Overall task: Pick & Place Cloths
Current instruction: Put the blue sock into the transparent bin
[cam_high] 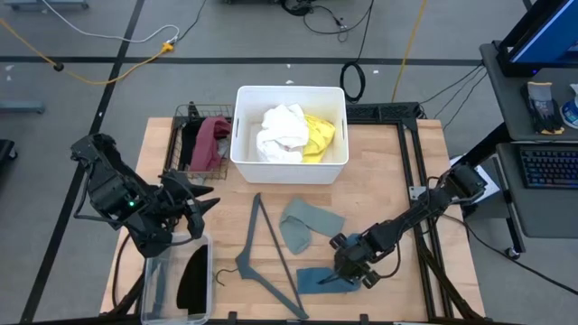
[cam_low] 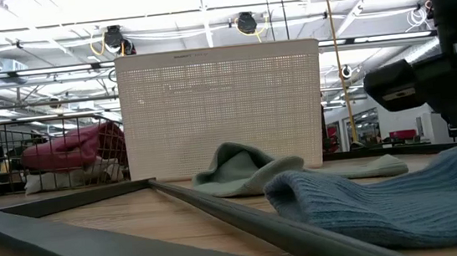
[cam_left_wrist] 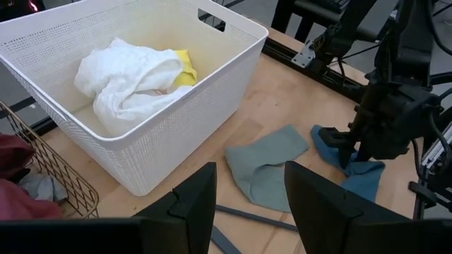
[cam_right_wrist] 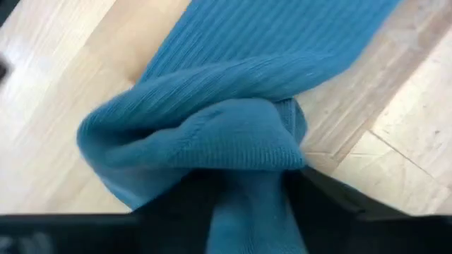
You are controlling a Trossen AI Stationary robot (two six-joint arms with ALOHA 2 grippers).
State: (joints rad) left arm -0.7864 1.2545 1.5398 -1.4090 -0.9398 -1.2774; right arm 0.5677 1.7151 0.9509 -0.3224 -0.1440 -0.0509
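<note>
The right end effector (cam_high: 348,273) sits low on the worktop (cam_high: 379,171) at the lower right of centre in the high view, its fingers closing on a bunched fold of the teal cloth (cam_high: 316,279); the right wrist view shows the ribbed teal fabric (cam_right_wrist: 233,141) gathered up between the two dark fingers. The rest of that cloth lies flat on the wood. Just above and to the left of it lies the sage-green cloth (cam_high: 305,223), apart from the teal one, with the thin grey hanger (cam_high: 266,257) beside it toward the left.

The left end effector (cam_high: 200,200) hovers at the left of the frame above a clear bin (cam_high: 161,280), its fingers partly closed, holding nothing. A black cloth (cam_high: 191,278) lies inside that bin.

At upper centre stands the white basket (cam_high: 242,153), holding the white cloth (cam_high: 281,134) and the yellow cloth (cam_high: 319,137) side by side and touching. To its left a wire basket (cam_high: 181,117) holds the maroon cloth (cam_high: 209,143).
</note>
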